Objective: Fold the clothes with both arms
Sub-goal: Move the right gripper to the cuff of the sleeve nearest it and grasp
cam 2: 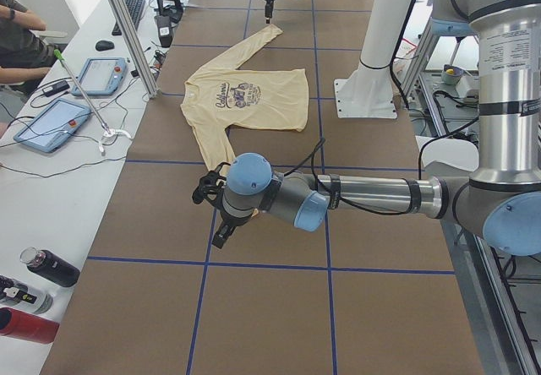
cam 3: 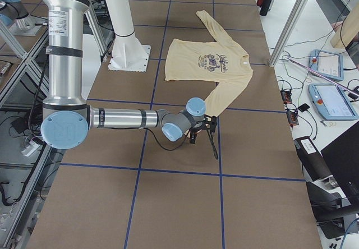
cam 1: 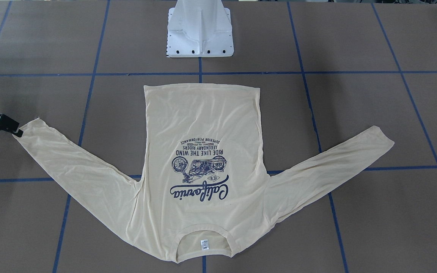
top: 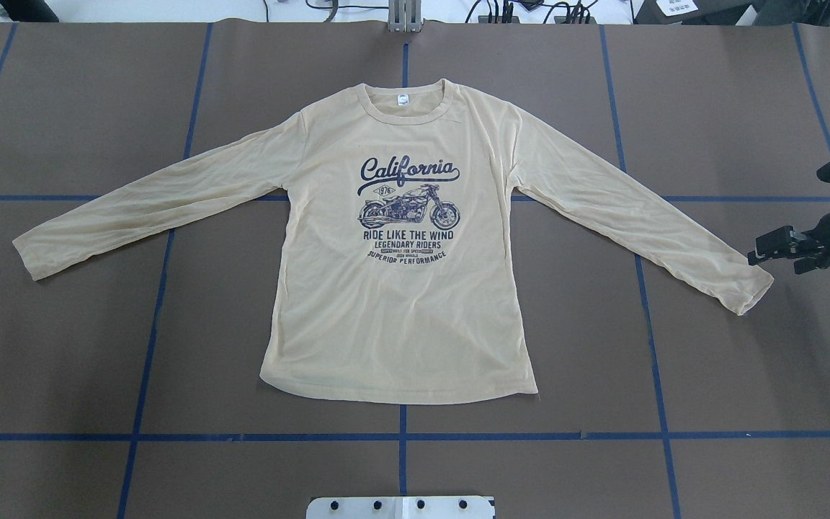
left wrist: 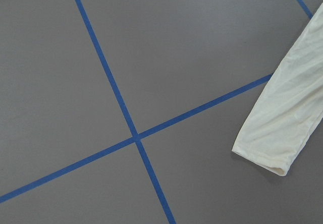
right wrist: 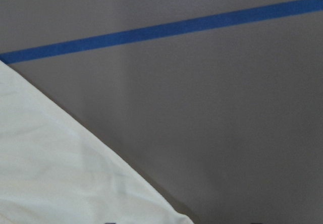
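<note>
Cream-yellow long-sleeve shirt (top: 400,324) is lying flat and print up, dead centre of the overhead frame, neck toward the top and both sleeves angled out and down. Right gripper (top: 775,256) sits at mid-right, just beside the right cuff, and it's nearly fully open. Left gripper (cam 2: 218,223) only shows from the side, but it's wide open too. Brown table (top: 710,375) runs wide past the hem and both cuffs.

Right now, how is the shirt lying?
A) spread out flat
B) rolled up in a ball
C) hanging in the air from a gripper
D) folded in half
A: the shirt lies spread out flat, print up, with no fold in it.
</note>
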Robot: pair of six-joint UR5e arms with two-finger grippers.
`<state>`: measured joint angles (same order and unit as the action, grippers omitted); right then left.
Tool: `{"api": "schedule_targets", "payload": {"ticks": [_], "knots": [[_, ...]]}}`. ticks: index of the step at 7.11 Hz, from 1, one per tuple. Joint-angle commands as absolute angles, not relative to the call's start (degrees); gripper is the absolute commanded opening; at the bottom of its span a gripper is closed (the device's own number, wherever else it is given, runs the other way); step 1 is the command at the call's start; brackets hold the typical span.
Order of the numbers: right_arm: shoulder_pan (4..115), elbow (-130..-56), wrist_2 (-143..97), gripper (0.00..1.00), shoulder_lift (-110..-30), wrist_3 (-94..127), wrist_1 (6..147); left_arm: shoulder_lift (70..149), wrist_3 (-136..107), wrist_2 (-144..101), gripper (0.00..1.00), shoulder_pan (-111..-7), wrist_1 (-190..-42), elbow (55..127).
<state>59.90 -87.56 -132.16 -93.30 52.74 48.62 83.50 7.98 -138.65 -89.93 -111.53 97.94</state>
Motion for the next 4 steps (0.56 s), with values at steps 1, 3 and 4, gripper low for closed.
{"api": "schedule_targets", "payload": {"ticks": [1, 3, 4], "knots": [[59.15, -86.67, -131.92, 0.88, -92.55, 52.82, 48.69, 83.50, 8.00, -138.69, 1.00, -89.91, -111.53, 98.00], [58.80, -86.57, -131.92, 0.55, -92.64, 52.82, 48.69, 83.50, 8.00, -138.60, 1.00, -89.91, -111.62, 98.00], [58.71, -86.22, -132.01, 0.44, -92.64, 52.74, 48.52, 83.50, 8.00, -138.69, 1.00, -89.91, -111.71, 98.00]]}}
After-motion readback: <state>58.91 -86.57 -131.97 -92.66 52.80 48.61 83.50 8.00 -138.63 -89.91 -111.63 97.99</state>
